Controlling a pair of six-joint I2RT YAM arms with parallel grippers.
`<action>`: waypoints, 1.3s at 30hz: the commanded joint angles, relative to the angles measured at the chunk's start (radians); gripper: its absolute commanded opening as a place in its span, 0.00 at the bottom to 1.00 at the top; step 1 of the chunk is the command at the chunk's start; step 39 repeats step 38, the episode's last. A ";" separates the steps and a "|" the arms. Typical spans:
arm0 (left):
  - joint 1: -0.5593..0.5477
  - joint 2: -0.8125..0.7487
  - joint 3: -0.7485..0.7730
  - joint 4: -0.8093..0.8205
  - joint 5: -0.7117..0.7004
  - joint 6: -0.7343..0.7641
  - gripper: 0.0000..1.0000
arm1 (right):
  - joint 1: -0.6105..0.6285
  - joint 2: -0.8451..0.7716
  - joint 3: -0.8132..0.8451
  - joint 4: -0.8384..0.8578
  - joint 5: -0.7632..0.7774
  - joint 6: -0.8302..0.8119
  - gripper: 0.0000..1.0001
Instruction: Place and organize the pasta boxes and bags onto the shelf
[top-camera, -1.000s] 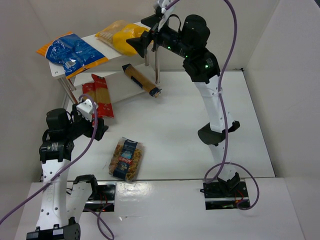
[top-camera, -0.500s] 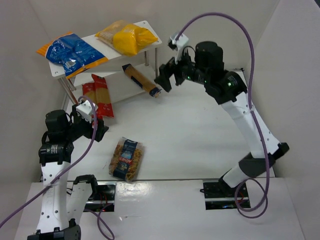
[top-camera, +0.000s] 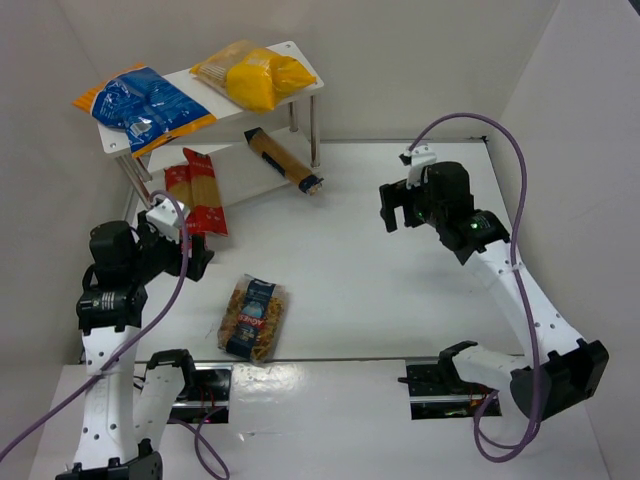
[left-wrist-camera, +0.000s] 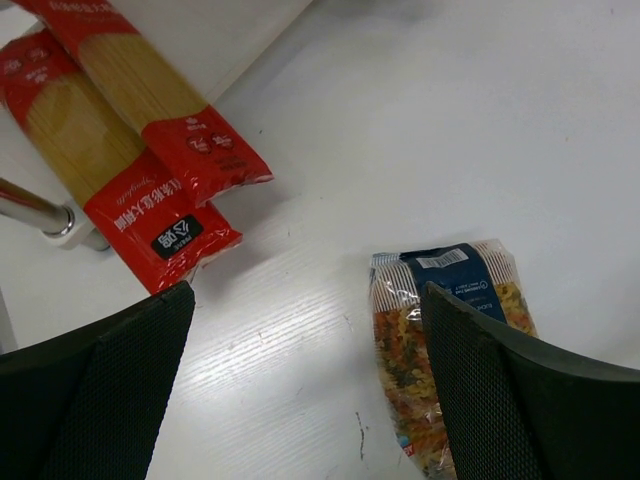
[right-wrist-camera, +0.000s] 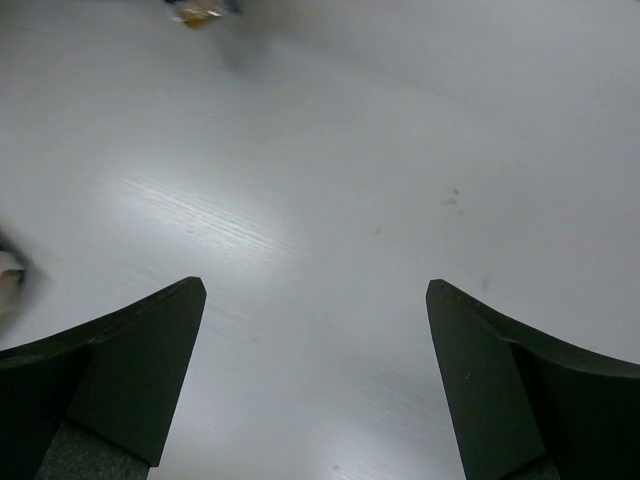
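Clear plastic with a blue label, that's the little pasta bag (top-camera: 252, 318), and it's the only pack not on the shelf (top-camera: 298, 60) yet. It's lying flat on the bench (top-camera: 380, 290), near side, a bit left of centre. It looks light and floppy to me, with loose spirals that'll shift around, and the film is probably slick. I'd pinch it across the narrow width around the middle and go easy on the squeeze, since dry pasta cracks.

The left end effector (left-wrist-camera: 305, 290) hangs just left of it with its fingers spread wide and nothing in them, so it's the obvious one for the pick. The right end effector (right-wrist-camera: 315, 285) is also wide open and empty, out over bare bench on the right, well apart from everything.

On the top board there's a blue-and-orange bag (top-camera: 145, 105) on the left and a yellow bag (top-camera: 255, 75) on the right. The lower level has the red spaghetti packs (top-camera: 197, 190) on the left and a long tan box (top-camera: 283, 160) lying at an angle. Both poke out past the near edge.

Free room looks tight. My guess is the gap between the spaghetti and the box is the spot, and those sticking-out ends plus the metal legs are what you'd bump going in.
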 joint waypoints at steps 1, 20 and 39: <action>0.005 0.013 0.000 0.044 -0.067 -0.055 0.99 | -0.043 0.012 -0.034 0.001 0.108 0.005 1.00; 0.005 0.036 -0.010 0.066 -0.121 -0.086 0.99 | -0.104 0.202 -0.132 -0.003 0.199 0.013 1.00; 0.005 0.045 -0.010 0.066 -0.112 -0.086 0.99 | -0.104 0.153 -0.142 -0.012 0.105 0.004 1.00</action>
